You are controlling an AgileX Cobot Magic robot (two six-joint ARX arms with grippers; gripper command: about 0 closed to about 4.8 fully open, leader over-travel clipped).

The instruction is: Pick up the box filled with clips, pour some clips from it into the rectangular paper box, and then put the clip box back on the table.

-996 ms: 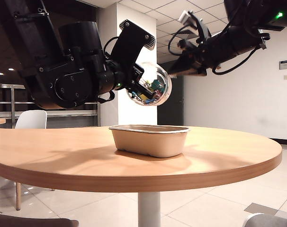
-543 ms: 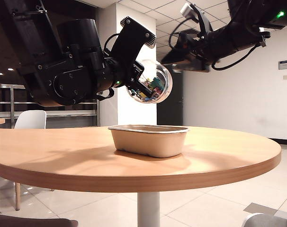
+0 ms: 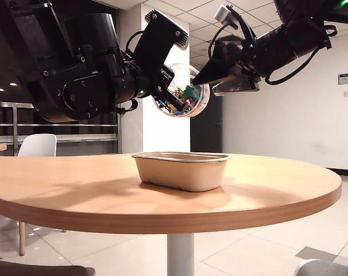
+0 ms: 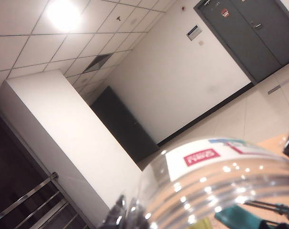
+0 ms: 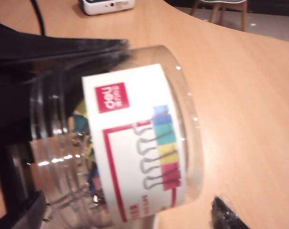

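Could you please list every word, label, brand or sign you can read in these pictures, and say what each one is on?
"deli": white letters on a red patch of the label on the clip jar, held in the air by the left gripper.
Red print along that label's edge: too blurred to read.
Red patch on the jar in the left wrist view: unreadable.
Wall sign and door sign: too small.
The right gripper bears no text.

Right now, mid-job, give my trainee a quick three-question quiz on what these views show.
1. True or false: the left tool holds the jar in the air above the tray.
2. The right tool is: A) open beside the jar, B) shut on the tray, C) resting on the table.
3. Fill in: the clips are inside the ____.

Key: 1 true; 2 A; 3 jar.
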